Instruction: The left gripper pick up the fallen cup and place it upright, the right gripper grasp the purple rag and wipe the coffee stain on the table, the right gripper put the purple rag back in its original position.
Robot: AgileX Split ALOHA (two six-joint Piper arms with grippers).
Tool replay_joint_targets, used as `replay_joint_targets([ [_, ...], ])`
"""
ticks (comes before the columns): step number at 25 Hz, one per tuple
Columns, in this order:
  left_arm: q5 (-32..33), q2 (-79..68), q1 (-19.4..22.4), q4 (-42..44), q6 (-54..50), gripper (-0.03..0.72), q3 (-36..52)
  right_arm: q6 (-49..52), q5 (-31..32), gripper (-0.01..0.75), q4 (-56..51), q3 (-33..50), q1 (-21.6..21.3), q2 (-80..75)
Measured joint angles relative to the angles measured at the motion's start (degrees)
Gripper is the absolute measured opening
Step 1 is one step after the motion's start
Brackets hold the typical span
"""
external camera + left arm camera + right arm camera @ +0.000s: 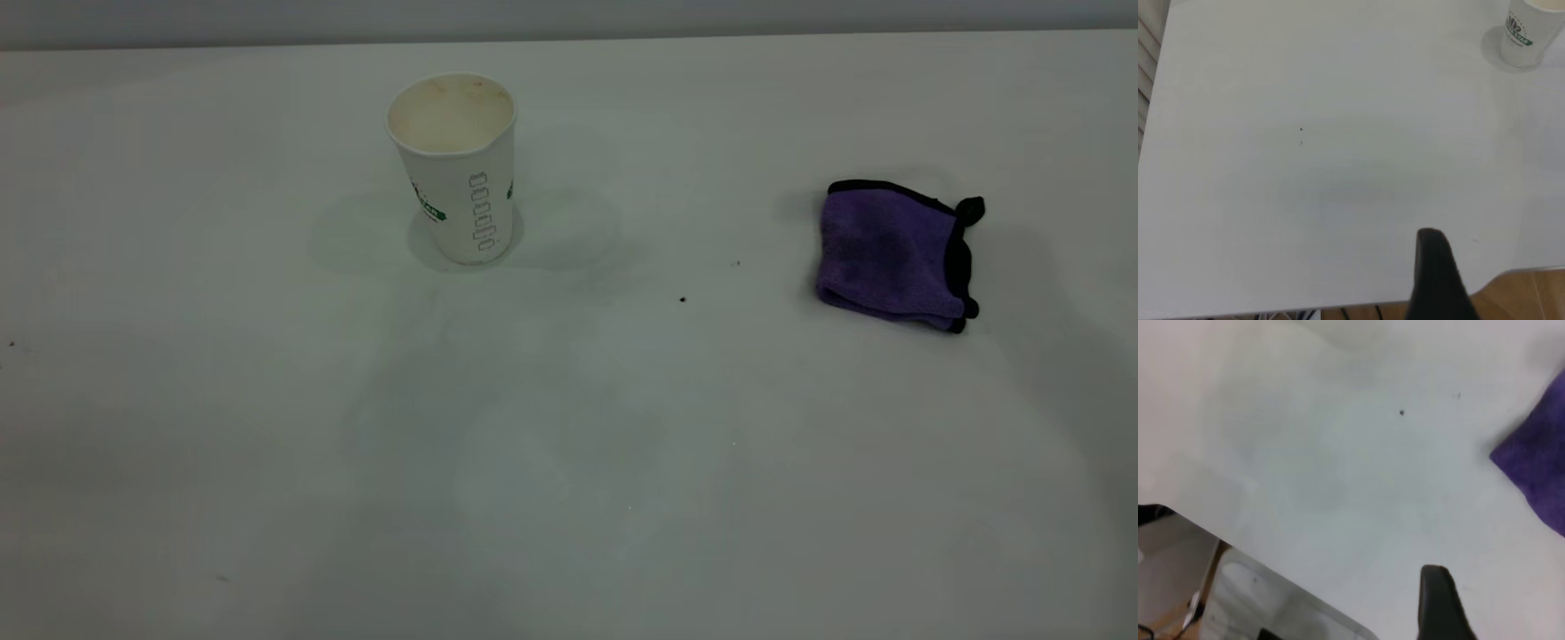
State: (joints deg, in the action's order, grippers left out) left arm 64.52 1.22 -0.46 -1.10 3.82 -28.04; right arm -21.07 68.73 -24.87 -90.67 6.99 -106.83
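- White paper cup (455, 169) stands upright on the table (267, 444), in the far left-of-centre part of the exterior view. Its mouth points up and the inside looks cream, with some faint brownish marks near the rim. A green band with lettering is on its side.
- Purple rag (893, 255) lies folded on the right side of the table, well apart from the cup. It has black edging and a small black loop at its far right corner. It lies flat and nothing touches it.
- Between the cup and the rag, nearer to the rag, I see only a tiny dark speck (683, 300) on the white surface. A coin-sized coffee stain does not show in any view.
- Neither arm appears in the exterior view.
- In the left wrist view, one black finger (1438, 277) of the left gripper shows above the table's near edge, far from the cup (1528, 33), which stands in the far corner of that picture. Only this one finger is visible, so I cannot tell how far the fingers are open. It holds nothing that I can see.
- In the right wrist view, one black finger (1439, 603) of the right gripper shows over the table, with a corner of the purple rag (1538, 470) to one side, not touching it. Here too I cannot tell the opening of the fingers.
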Motion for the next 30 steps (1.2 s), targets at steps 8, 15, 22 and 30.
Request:
replay_joint_targets([
  [8, 0.0, 0.0, 0.0, 0.0, 0.0, 0.513, 0.0, 8.66, 1.46, 0.481, 5.44, 13.44, 1.02, 24.31],
  [15, 0.0, 0.0, 0.0, 0.0, 0.0, 0.513, 0.0, 14.88, 2.08, 0.481, 16.11, 30.29, 1.02, 43.97],
  [22, 0.0, 0.0, 0.0, 0.0, 0.0, 0.513, 0.0, 18.95, 0.69, 0.481, 19.61, 49.63, 1.02, 61.63],
  [30, 0.0, 0.0, 0.0, 0.0, 0.0, 0.513, 0.0, 19.38, -4.73, 0.481, 21.09, 63.45, 1.02, 77.63],
])
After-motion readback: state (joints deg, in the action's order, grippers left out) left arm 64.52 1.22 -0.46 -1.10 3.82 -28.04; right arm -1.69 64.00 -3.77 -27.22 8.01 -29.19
